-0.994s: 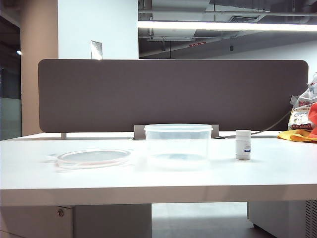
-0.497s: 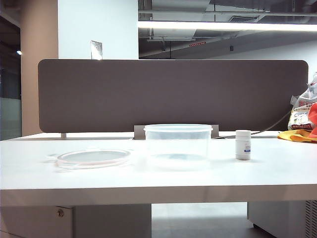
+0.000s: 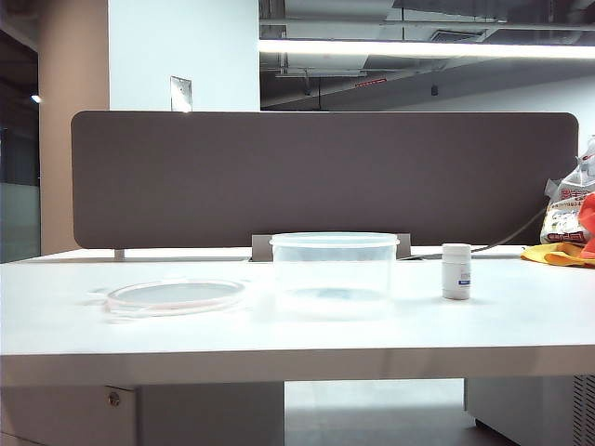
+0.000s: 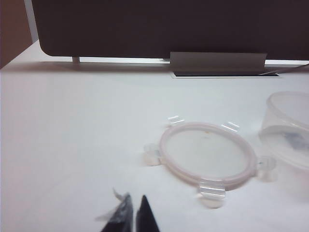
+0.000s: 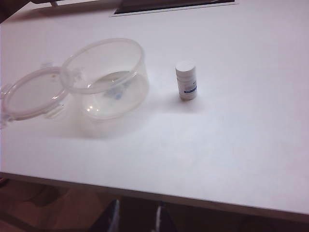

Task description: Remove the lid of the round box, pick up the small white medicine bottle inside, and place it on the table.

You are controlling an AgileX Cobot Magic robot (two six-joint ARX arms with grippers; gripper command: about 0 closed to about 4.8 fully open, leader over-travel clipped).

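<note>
On the large flat white table, nothing has shifted over the past second: the flat round clear plastic lid with its pinkish-red rim seal lies where it lay, at about nine o'clock from the clear round plastic box, apart from it and resting flat. The small white medicine bottle with its white cap and blue-and-white label stands upright at three o'clock from the box, outside it and well clear of its wall. To my eye that leaves the job done: lid off, bottle out and on the table. My left gripper hangs back from the lid with its dark jaws pressed together, holding nothing. My right gripper sits off the table's near edge, at six o'clock from the box, jaws a narrow gap apart and empty. Neither arm shows in the exterior view.
</note>
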